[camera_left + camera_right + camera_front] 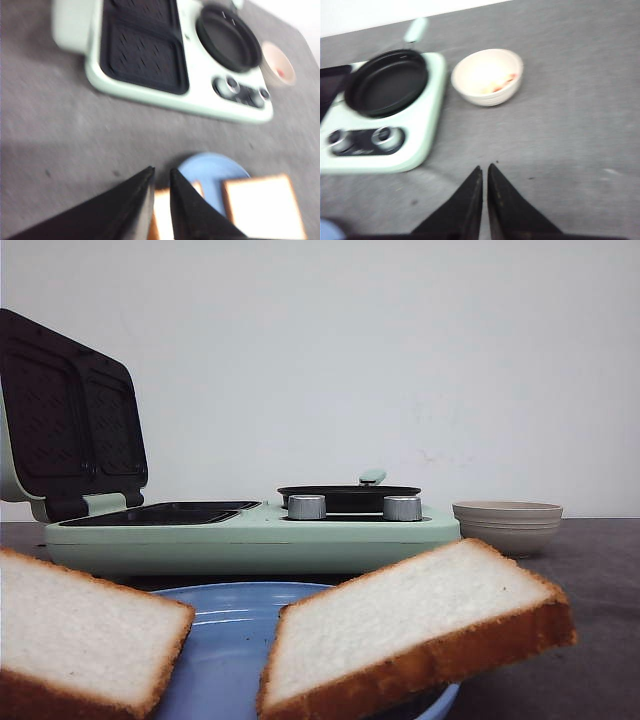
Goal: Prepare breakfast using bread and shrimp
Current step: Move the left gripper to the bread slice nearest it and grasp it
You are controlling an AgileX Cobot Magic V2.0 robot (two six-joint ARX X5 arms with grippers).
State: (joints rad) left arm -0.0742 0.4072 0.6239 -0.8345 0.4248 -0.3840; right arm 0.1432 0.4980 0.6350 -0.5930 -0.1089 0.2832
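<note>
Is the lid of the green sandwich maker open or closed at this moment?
Open. The lid stands raised at the left, and the dark grill plates below lie uncovered and empty.

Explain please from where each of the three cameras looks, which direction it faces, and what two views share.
Front view: low at table level, facing forward past two white bread slices on a blue plate toward the mint-green breakfast maker; no robot part shows.
Left wrist view: above, looking down at the maker's grill plates; left gripper nearly closed.
Right wrist view: above the round black pan and beige bowl with pinkish shrimp; right gripper closed.
All three share the pan and bowl.
</note>
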